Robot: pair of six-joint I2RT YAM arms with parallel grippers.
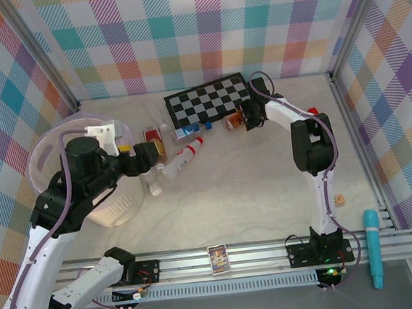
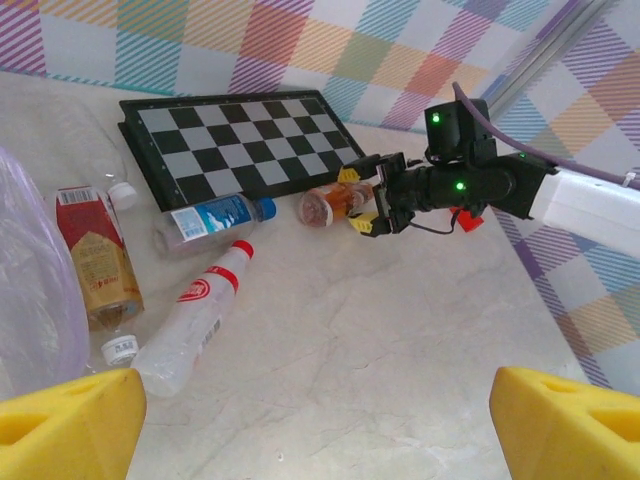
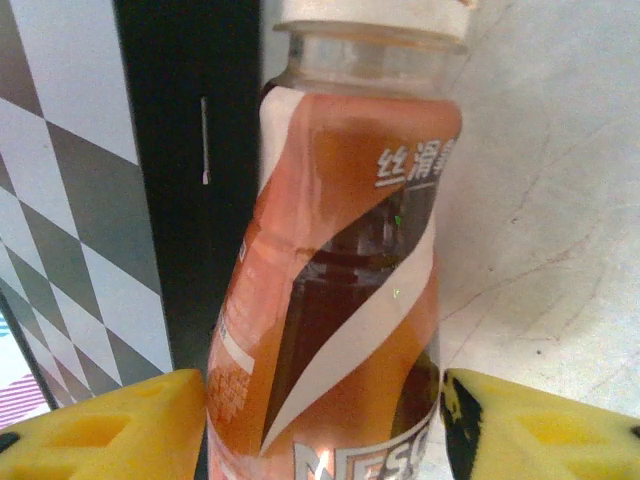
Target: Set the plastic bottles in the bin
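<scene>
My right gripper (image 3: 325,420) is down at the near right corner of the checkerboard (image 1: 212,99), closed onto the orange bottle (image 3: 340,300), with a yellow pad touching it on each side. That bottle lies on its side on the table just beside the board's black rim, white cap at one end; in the left wrist view it (image 2: 330,203) sits between my right gripper's (image 2: 357,200) yellow fingertips, not lifted off the marble as far as I can tell. A small red block (image 2: 465,220) shows past that arm, to the right of the board. My left gripper (image 2: 320,420) hangs with its fingers spread wide and nothing between them, off the board's near left side. A blue-capped bottle (image 2: 215,220) lies along the board's near edge, just beside it. A red-capped bottle (image 2: 200,305) lies farther from the board on the near side, tilted across the table. A brown bottle (image 2: 100,265) with a red label lies off the board's near left corner, a white cap (image 2: 122,193) between it and the board. The bin (image 1: 120,206), with its pink bag, stands well to the left of the board, beyond all these bottles.
</scene>
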